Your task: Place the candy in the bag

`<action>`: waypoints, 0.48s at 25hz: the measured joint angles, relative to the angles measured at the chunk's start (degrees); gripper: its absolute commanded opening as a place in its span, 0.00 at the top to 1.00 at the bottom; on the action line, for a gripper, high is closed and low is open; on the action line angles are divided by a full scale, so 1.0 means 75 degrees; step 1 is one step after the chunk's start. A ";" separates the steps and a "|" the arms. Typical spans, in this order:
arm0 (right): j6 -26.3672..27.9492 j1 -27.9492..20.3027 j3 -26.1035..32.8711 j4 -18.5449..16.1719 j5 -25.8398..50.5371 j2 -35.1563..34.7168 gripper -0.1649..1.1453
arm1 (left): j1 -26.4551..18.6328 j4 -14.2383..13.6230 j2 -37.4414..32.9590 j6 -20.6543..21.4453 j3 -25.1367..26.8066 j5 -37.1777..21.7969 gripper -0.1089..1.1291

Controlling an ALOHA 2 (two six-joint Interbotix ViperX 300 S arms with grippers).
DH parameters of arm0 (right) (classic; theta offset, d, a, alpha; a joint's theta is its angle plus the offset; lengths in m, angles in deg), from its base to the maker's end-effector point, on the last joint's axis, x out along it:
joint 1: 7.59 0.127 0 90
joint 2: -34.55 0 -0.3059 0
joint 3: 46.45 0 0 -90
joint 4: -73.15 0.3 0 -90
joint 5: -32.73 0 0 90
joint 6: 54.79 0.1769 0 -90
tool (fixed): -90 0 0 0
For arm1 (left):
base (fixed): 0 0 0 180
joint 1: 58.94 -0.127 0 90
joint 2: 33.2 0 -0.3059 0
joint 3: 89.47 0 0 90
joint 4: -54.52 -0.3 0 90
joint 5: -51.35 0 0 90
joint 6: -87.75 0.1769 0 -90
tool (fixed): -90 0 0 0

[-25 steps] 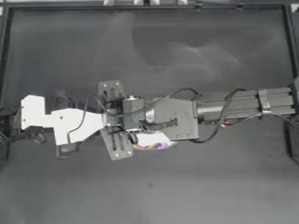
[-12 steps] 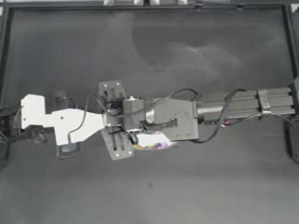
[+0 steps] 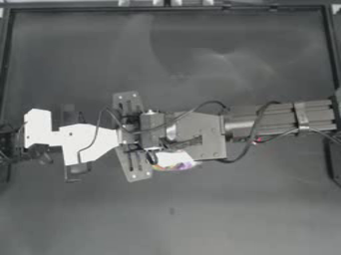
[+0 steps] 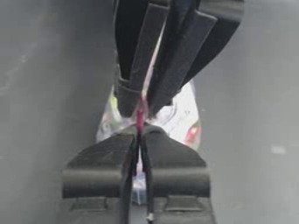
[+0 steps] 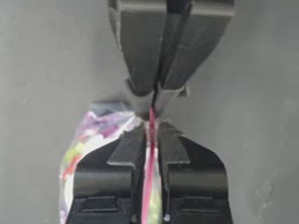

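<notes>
Top view shows both arms meeting just left of the table's (image 3: 80,209) middle, so that their wrists nearly touch. Coming in from the left, the left gripper (image 3: 145,149) sits at the end of a white arm link, its jaws hidden under the wrist hardware from above. Its own wrist view is clearer: the left gripper (image 4: 139,131) has its two dark jaws pressed together on the pink-red seal strip of the bag (image 4: 181,118), with the clear plastic bulging out on either side of them.

At the meeting point, a small patch of the bag (image 3: 174,160) peeks out below the two wrists, pale with a fringe of coloured sweets along its lower edge.

Farther right, the right gripper (image 3: 154,155) reaches in on a long grey arm from the right edge. In the right wrist view, the right gripper (image 5: 152,124) is also clamped tight on the seal strip, and the other arm's closed jaws face it tip to tip along the same strip. The bag (image 5: 88,144) hangs to one side of the jaws, with purple, green and red sweets showing through.

The candy cannot be picked out with certainty; a red-orange piece inside the plastic may be it, but the view is too cramped to say.
</notes>
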 measured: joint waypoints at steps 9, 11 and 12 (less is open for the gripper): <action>-0.0012 0.0000 -0.0012 0.0000 0.0000 0.0000 0.58 | 0.0059 0.0000 0.0105 0.0000 -0.0012 0.0023 0.71; 0.0000 0.0012 -0.0012 0.0000 0.0000 0.0000 0.58 | 0.0059 0.0000 0.0105 0.0000 -0.0012 0.0023 0.73; 0.0000 0.0000 -0.0012 0.0000 0.0000 0.0000 0.58 | 0.0059 0.0000 0.0105 0.0012 -0.0012 0.0023 0.73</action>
